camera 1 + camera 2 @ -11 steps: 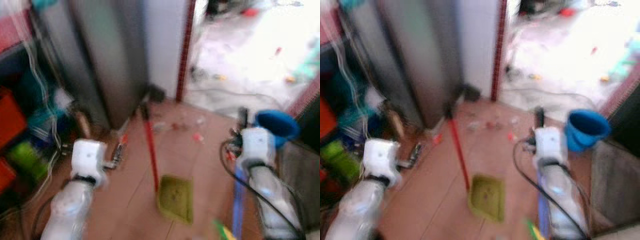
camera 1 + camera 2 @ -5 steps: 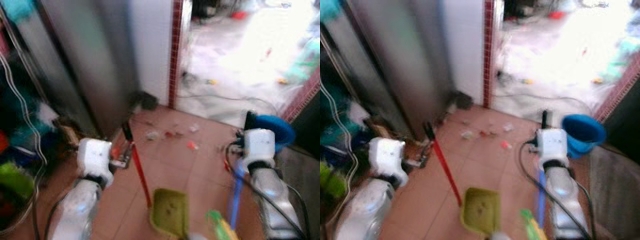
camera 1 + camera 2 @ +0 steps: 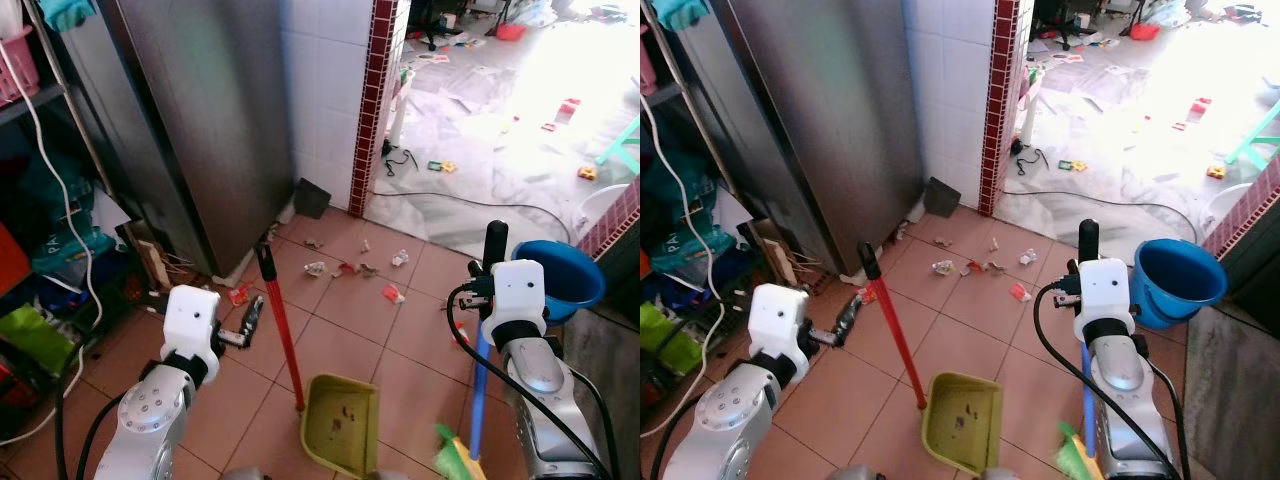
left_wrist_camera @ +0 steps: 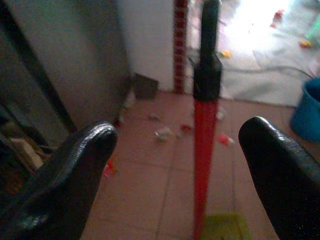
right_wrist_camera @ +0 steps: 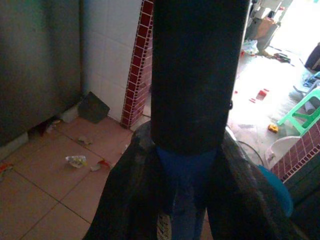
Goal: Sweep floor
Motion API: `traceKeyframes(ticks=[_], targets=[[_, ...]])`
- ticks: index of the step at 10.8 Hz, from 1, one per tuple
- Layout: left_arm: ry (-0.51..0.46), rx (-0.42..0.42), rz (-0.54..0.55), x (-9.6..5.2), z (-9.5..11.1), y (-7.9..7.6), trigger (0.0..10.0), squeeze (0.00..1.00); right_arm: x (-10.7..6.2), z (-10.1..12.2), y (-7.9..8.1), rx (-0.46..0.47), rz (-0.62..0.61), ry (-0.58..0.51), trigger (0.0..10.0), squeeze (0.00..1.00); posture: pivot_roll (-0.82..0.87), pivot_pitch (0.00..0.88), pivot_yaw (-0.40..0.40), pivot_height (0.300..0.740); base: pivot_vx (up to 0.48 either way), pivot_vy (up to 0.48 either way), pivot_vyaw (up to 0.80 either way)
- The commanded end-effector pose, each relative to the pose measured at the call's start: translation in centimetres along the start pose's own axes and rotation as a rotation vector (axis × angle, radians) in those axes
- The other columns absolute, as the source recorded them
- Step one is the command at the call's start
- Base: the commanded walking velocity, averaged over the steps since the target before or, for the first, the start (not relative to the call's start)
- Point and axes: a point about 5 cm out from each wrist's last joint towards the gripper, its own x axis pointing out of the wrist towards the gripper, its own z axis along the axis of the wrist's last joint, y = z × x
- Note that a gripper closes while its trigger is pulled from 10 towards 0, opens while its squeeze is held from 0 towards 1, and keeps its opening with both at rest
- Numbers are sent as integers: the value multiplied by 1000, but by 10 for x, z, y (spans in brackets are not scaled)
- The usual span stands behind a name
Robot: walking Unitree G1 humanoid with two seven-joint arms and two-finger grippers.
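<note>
A green dustpan stands on the terracotta tiles with its red handle leaning up to the left. My left gripper is open just left of that handle; in the left wrist view the red handle stands beyond the wide-apart fingers, untouched. My right gripper is shut on the broom handle, a blue shaft with a black top. The broom's green and yellow bristles rest on the floor. Scraps of litter lie scattered ahead near the doorway.
A steel fridge and cluttered shelves fill the left. A white tiled wall ends in a red-tiled pillar. A blue bucket sits close on the right. Beyond the doorway, a bright floor carries a cable and toys.
The whole picture has shifted and sharpened as the camera moved. Both arms keep the same places beside the dustpan handle and on the broom.
</note>
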Motion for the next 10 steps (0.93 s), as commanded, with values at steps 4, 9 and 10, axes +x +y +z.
traceKeyframes(ticks=[4,9,10], targets=[[78,20,-84,8,-10,0,10000,0,4,1,2,2,-5,-7,10000,0,-34,5,9,740,0,0,0],[65,16,-59,24,-15,-6,10000,0,16,16,-15,-25,-28,-38,10000,0,-103,38,-28,740,0,0,0],[53,47,-85,29,-13,-9,10000,0,16,20,-22,-36,-44,-46,10000,0,-118,47,-30,740,0,0,0]])
